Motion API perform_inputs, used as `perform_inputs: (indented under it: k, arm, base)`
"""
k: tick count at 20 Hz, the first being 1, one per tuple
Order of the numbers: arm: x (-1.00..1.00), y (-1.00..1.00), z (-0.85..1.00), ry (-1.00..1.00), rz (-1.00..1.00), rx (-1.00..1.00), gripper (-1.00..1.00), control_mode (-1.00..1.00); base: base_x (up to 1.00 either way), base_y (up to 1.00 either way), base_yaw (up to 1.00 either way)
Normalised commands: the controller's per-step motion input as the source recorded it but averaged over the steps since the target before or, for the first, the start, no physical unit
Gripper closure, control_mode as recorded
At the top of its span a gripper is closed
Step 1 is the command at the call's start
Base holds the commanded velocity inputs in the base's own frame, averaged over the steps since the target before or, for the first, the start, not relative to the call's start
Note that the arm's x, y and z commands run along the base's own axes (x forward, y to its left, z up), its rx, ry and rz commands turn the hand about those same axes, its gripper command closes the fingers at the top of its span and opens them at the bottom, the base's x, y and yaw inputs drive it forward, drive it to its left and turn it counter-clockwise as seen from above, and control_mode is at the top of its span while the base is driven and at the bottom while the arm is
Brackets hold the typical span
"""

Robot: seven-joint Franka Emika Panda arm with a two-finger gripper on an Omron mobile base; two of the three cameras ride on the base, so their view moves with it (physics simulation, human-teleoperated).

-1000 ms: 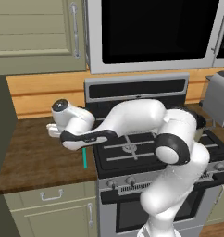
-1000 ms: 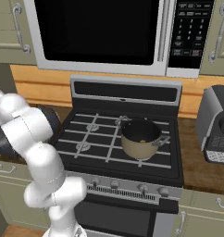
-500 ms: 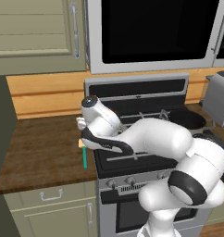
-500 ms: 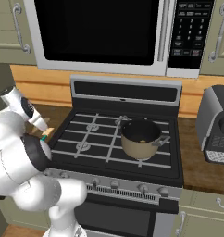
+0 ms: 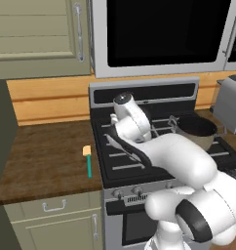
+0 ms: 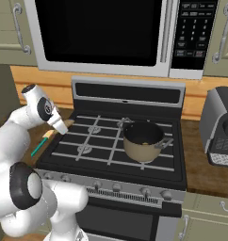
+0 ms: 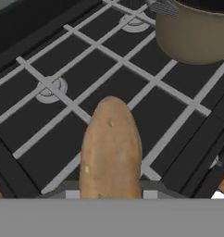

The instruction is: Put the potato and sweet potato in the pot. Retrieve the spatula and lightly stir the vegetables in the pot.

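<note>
Sweet potato point(image 7: 111, 150) clasped in the gripper point(image 6: 65, 125), long axis pointing along the hand toward the pot point(image 6: 143, 140), above the stove point(image 5: 121, 161) grates left of the pot. Pot holds a small yellowish lump. Spatula point(image 5: 88, 160) lies on the wooden counter point(image 5: 42, 161) left of the stove.

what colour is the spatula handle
Teal-green; the spatula shows best in the left base view, lying on the counter.

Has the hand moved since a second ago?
Yes. The hand, holding the sweet potato, swung from over the counter onto the stove, toward the pot.
</note>
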Motion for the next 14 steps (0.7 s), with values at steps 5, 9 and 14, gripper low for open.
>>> perform_inputs:
  k: [5, 9, 14]
  arm:
    - [0.0, -1.0, 0.16, -0.03, -0.18, 0.0, 1.0, -1.0]
    - [0.02, -1.0, 0.0, -0.07, -0.1, 0.0, 1.0, -1.0]
    - [0.28, -1.0, 0.01, -0.01, -0.09, 0.04, 1.0, -1.0]
  base:
    - [0.0, 0.0, 0.0]
    - [0.0, 0.0, 0.0]
    - [0.0, 0.0, 0.0]
